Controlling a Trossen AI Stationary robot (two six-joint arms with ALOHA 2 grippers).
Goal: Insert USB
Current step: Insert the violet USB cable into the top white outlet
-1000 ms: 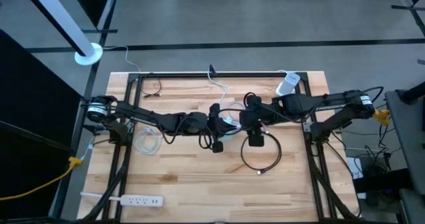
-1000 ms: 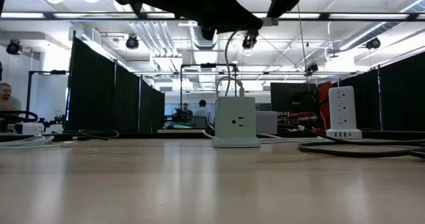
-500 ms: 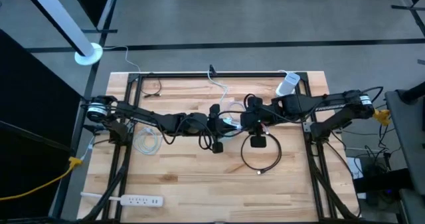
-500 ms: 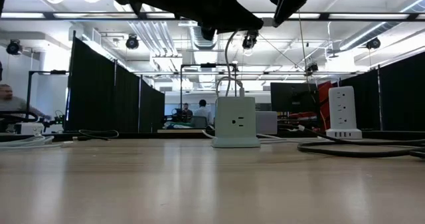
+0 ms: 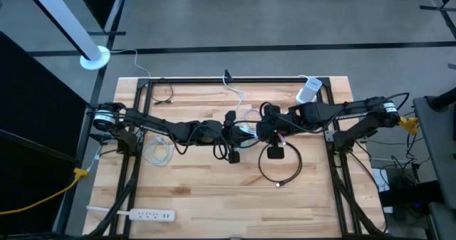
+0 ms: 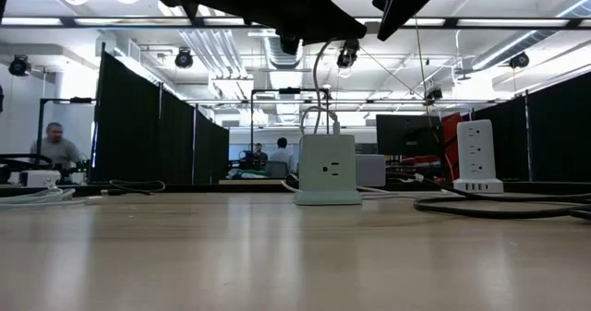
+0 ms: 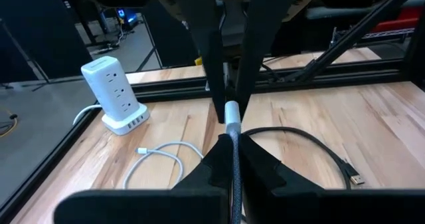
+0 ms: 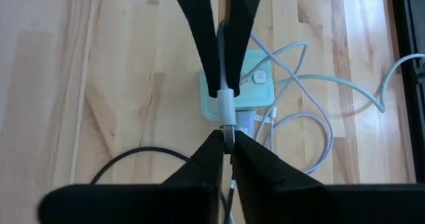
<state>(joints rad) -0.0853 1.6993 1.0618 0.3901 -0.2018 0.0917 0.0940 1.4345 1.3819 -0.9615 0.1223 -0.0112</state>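
Note:
A black braided USB cable point(image 5: 279, 170) ends in a silver connector point(image 7: 231, 111). Both grippers hold that end in the air at the table's middle. My left gripper point(image 7: 232, 141) point(image 5: 241, 132) is shut on the cable just behind the connector. My right gripper point(image 8: 227, 134) point(image 5: 256, 131) is shut on the connector's tip, facing the left one. Below them a pale green charger cube point(image 8: 255, 84) point(image 6: 328, 168) stands on its base on the table, with white cords leaving its top. The cable's loop lies on the wood, and its other plug point(image 7: 355, 179) lies free. My left gripper pinches the braided cable point(image 7: 232, 159) between its two fingers, right behind the silver connector shell, which sticks out past the fingertips. The fingers lie along the cable. This end is lifted clear of the table. My right gripper pinches the connector's front end point(image 8: 227, 125) between its fingertips, from the side opposite the left gripper. Its fingers point(image 7: 219, 84) meet the silver shell tip to tip with the left gripper's. The connector is held in the air above the charger cube.
A white tower power strip point(image 5: 308, 90) point(image 6: 474, 159) stands at the far right corner. A coiled white cord point(image 5: 157, 151) lies on the left, and a flat white power strip point(image 5: 142, 214) lies near the near left edge. People sit in the room behind.
My right gripper has sunk slightly. The left has stayed shut and the right has just closed on the cable's end above the cube. A person in the room behind has moved.

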